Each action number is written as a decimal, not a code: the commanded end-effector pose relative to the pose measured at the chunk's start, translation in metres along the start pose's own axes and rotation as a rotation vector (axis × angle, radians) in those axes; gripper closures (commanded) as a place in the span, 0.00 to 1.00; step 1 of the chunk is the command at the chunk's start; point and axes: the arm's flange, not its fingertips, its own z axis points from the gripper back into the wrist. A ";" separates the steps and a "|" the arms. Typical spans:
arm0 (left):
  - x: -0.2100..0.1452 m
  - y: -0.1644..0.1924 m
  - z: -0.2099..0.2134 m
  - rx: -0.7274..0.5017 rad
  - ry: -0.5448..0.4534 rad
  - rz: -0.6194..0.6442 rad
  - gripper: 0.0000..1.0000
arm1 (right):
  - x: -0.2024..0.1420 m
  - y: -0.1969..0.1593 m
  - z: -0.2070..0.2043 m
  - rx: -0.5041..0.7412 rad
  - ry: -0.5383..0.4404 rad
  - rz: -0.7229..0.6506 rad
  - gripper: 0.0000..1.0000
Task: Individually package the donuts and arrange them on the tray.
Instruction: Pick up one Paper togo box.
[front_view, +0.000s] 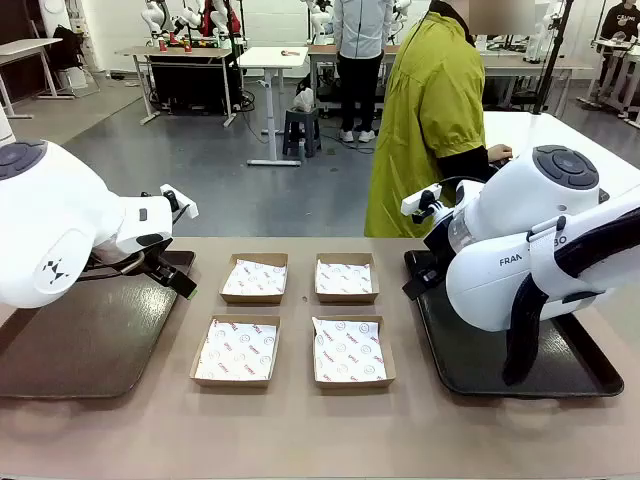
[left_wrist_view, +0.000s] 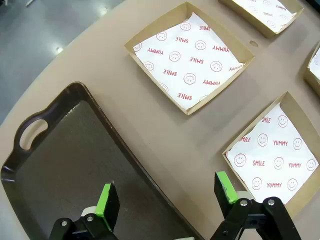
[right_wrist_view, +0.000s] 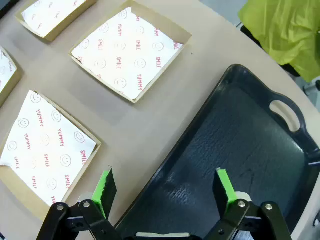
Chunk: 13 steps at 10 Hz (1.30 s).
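Cardboard boxes (front_view: 235, 383) lined with printed paper are sitting four in a square on the tan table (front_view: 300, 430), between a dark brown tray (front_view: 80, 340) on the robot's left and a black tray (front_view: 470, 360) on its right. Left gripper (left_wrist_view: 167, 192) is hanging with jaws spread wide and empty, straddling the dark brown tray's inner edge, and right gripper (right_wrist_view: 162, 187), likewise spread and empty, is straddling the black tray's inner edge. Beyond the far edge a person in a yellow-green coat (front_view: 430, 110) is standing turned away, partly screened by the right arm (front_view: 520, 250).

Table (front_view: 300, 430); four lined boxes (front_view: 237, 350); two trays (front_view: 80, 340).
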 end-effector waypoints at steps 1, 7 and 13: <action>0.000 0.000 0.000 0.000 0.000 0.000 0.00 | 0.000 0.000 0.000 0.000 0.000 0.000 0.00; 0.000 0.000 0.000 0.000 0.000 0.000 0.00 | 0.000 0.000 0.000 0.000 0.000 0.000 0.00; -0.019 -0.010 0.023 0.001 0.040 -0.032 0.00 | -0.010 0.010 0.017 -0.022 0.030 0.014 0.00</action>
